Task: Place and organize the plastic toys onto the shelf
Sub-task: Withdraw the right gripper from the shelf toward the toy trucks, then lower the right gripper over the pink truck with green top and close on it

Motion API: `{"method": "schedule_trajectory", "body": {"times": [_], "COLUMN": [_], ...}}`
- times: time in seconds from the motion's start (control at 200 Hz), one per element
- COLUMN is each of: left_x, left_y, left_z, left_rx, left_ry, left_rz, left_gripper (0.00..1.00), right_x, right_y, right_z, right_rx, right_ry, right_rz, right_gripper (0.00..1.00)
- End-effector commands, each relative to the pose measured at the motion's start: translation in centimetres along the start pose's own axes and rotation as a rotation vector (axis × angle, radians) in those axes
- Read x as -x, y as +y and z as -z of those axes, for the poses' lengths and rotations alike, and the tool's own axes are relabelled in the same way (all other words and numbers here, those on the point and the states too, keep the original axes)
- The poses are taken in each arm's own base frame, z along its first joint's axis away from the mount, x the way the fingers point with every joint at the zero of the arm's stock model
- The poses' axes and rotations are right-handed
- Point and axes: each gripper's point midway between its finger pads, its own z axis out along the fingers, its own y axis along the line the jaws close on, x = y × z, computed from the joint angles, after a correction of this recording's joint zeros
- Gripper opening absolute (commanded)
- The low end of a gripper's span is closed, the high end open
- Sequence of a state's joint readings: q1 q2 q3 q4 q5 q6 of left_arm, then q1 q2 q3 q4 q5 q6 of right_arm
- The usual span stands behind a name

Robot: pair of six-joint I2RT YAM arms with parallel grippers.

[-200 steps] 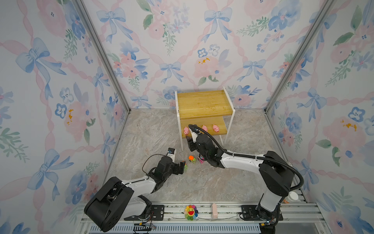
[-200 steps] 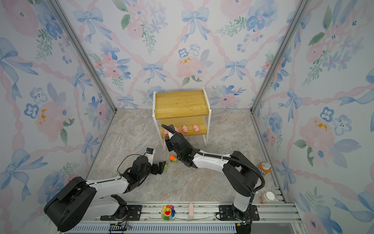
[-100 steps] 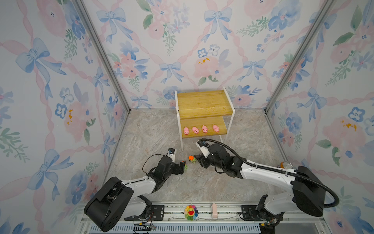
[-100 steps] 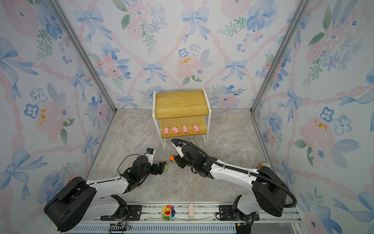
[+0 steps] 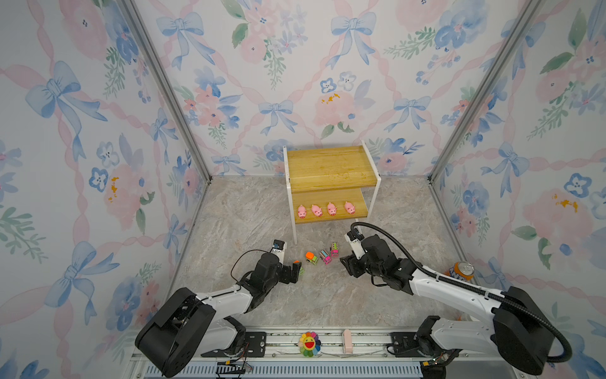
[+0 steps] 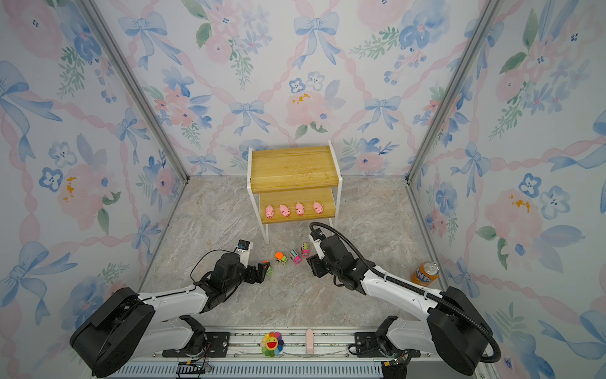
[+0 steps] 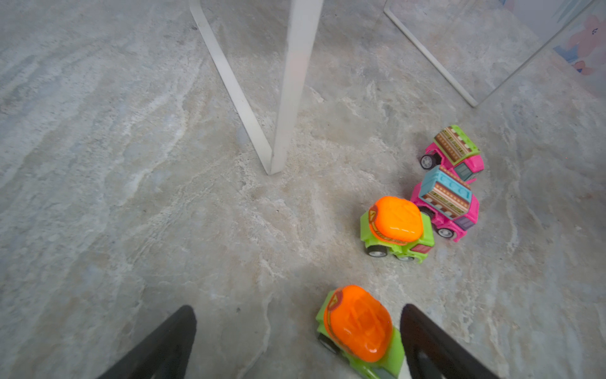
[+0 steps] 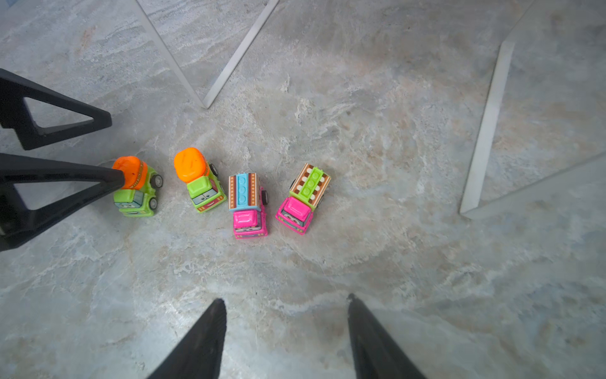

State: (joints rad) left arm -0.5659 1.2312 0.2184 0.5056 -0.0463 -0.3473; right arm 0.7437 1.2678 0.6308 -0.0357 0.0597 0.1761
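Orange Fanta can [image 6: 425, 274] far R; L gripper [image 7: 298, 315] spread round green truck [image 7: 359, 323], no grip; R gripper [image 8: 286, 300] spread, empty.

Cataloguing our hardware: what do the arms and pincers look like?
The left arm and right arm have white link shells and bulky black joint housings. A ribbed black hose runs along the right arm; a thin black wire loops by the left wrist. The left pincer and right pincer each have two black tapering fingers; the left's show triangular cut-outs.
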Motion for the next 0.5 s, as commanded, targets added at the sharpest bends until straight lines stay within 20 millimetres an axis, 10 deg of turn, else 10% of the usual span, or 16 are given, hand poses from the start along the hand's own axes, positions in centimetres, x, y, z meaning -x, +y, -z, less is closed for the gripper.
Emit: {"method": "schedule_trajectory", "body": {"times": [0.0, 0.495], "left_x": [0.9, 0.8], "left_y": [-0.1, 0.4], "left_z": [0.3, 0.2], "left_rx": [-0.003, 0.023], "left_ry": [-0.016, -0.006], "left_rz": [-0.006, 0.000], "left_gripper": [0.98, 0.98], "right_x": [0.5, 2.0], "right_y": [-0.9, -1.8], "right_z": [-1.2, -5.5], "right_rx": [-0.025, -0.078], "right_ry": [-0.012, -0.100], "right_rz": [-0.033, -0.128], "right_gripper": [0.61, 0.63]}}
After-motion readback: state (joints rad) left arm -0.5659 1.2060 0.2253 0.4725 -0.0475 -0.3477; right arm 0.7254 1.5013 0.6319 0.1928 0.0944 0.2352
